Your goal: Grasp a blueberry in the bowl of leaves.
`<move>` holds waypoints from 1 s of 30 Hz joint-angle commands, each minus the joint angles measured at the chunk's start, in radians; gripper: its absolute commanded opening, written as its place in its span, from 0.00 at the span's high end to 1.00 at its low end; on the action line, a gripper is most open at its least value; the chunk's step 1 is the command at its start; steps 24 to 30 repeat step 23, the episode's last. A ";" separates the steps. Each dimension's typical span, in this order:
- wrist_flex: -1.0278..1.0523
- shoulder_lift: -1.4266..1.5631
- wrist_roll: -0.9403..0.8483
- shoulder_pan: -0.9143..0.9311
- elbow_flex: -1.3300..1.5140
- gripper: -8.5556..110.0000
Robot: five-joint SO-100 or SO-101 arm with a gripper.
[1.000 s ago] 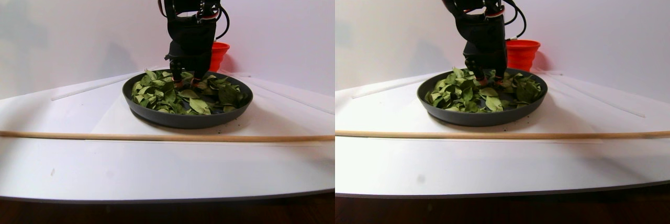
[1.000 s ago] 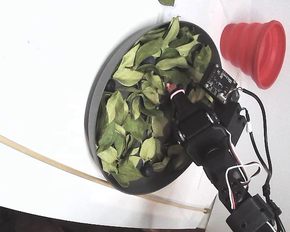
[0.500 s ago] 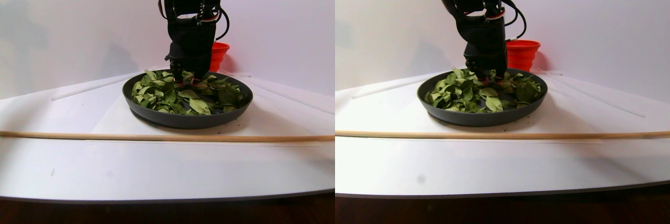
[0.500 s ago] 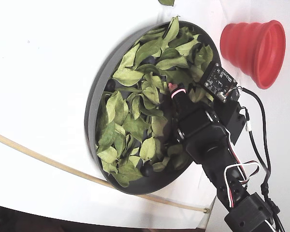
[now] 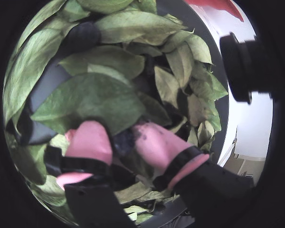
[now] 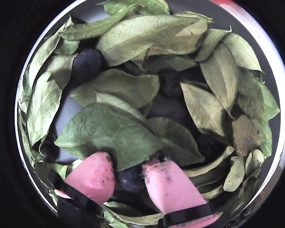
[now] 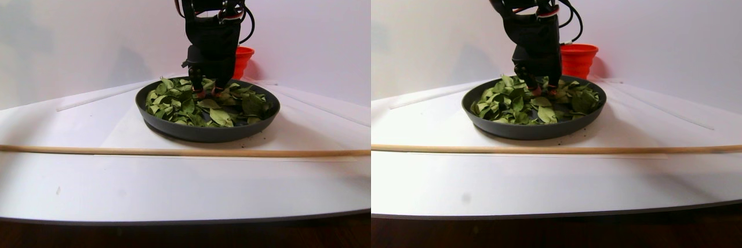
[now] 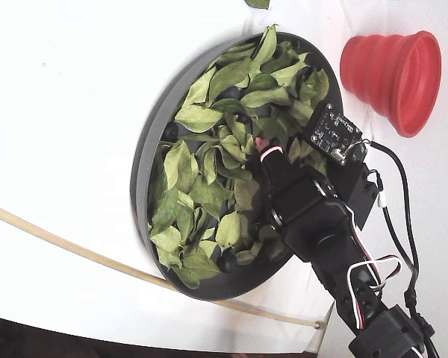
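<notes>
The dark-grey bowl (image 8: 142, 186) holds many green leaves (image 8: 201, 119). My gripper (image 6: 128, 164) with pink fingertips (image 6: 92, 178) is down among the leaves (image 6: 109, 133) near the bowl's middle. A dark blueberry (image 6: 132, 179) sits between the two pink fingers and touches both. In a wrist view the same berry (image 5: 125, 142) is pinched at my gripper (image 5: 121, 133). Other blueberries (image 6: 87, 64) lie half under leaves. In the stereo pair view my gripper (image 7: 207, 90) points straight down into the bowl (image 7: 203, 132).
A red ribbed cup (image 8: 392, 71) stands beside the bowl, behind it in the stereo pair view (image 7: 243, 59). A thin wooden stick (image 7: 174, 151) lies across the white table in front of the bowl. A black camera module (image 5: 240, 66) sticks out beside the gripper.
</notes>
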 commanded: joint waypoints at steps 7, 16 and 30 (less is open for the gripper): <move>-0.002 0.127 -0.009 0.015 0.002 0.84; 0.000 0.189 -0.023 0.011 0.017 0.84; 0.000 0.213 -0.037 0.018 0.015 0.84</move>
